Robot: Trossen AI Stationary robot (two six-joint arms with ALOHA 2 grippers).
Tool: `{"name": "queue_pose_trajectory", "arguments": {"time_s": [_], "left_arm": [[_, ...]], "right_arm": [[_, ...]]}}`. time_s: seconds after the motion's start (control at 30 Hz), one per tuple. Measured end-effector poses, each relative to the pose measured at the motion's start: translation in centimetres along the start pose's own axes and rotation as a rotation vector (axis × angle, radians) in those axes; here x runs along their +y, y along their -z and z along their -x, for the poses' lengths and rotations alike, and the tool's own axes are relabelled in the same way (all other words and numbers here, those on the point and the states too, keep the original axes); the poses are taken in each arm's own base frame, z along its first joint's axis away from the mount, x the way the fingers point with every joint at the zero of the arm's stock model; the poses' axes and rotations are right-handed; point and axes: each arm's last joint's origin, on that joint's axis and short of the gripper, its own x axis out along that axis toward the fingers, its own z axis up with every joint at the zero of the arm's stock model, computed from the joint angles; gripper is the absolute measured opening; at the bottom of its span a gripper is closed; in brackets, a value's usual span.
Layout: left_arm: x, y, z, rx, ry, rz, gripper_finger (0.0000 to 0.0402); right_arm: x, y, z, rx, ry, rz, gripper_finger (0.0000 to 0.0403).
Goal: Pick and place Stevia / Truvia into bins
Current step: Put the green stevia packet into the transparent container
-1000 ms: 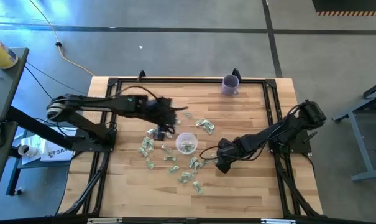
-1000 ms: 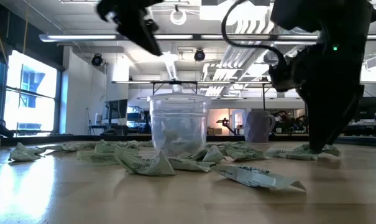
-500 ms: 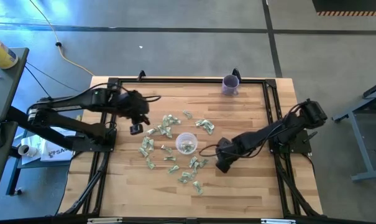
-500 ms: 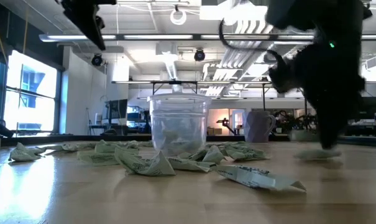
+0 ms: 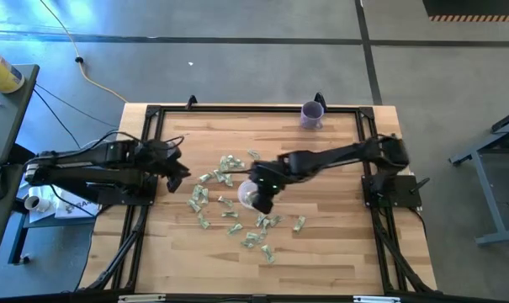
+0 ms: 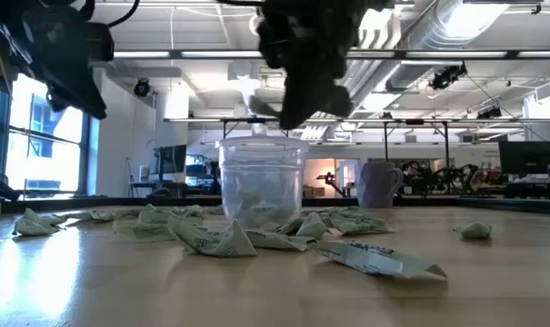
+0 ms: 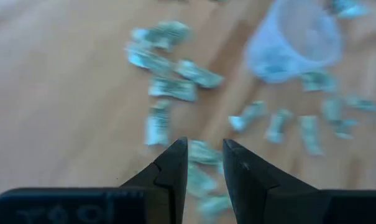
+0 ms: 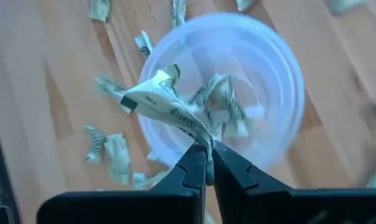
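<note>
The right gripper's (image 8: 206, 163) fingers (image 8: 191, 168) were pinched on one sweetener packet (image 8: 166, 106), held right above the clear cup (image 5: 251, 194) at the table's (image 5: 338, 244) middle; more packets lay inside the cup. The left gripper's (image 7: 204, 163) fingers stood slightly apart, holding nothing, over the table's left side, well clear of the cup. Loose packets (image 5: 205, 190) lay scattered around the cup on every side, one (image 5: 299, 224) apart to its right. A purple cup (image 5: 311, 114) stood at the far edge.
</note>
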Motion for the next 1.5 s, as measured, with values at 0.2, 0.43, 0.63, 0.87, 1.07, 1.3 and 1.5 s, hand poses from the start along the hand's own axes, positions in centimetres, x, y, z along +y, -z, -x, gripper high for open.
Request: {"name": "queue_pose_trajectory", "arguments": {"time_s": [0.2, 0.43, 0.63, 0.87, 1.07, 1.3, 1.5], "left_arm": [[-0.2, -0.2, -0.8, 0.029, 0.011, 0.103, 0.0133], [-0.3, -0.9, -4.2, 0.094, -0.143, 0.175, 0.0134], [-0.5, -1.4, -9.1, 0.225, -0.234, 0.041, 0.0142], [-0.5, -1.6, -13.0, 0.354, -0.373, -0.033, 0.0222], [-0.3, -1.3, -15.3, 0.419, -0.392, -0.058, 0.0220], [-0.4, -1.8, -16.5, 0.381, -0.427, -0.125, 0.0054], [-0.9, -7.5, -14.9, 0.334, -0.514, -0.167, 0.0041]], "right_arm": [[0.3, -2.1, -0.8, 0.130, 0.150, 0.090, 0.0078], [0.7, -2.2, 2.4, 0.150, 0.446, 0.191, 0.0233], [1.2, -0.3, 5.9, 0.183, 0.556, 0.240, 0.0310], [-0.9, 2.8, 6.9, 0.211, 0.590, 0.141, 0.0316], [-2.7, 5.4, 6.6, 0.197, 0.575, 0.094, 0.0317], [-4.9, 8.3, 7.4, 0.136, 0.539, 0.006, 0.0317], [-6.8, 11.4, 9.2, 0.072, 0.536, -0.132, 0.0317]]}}
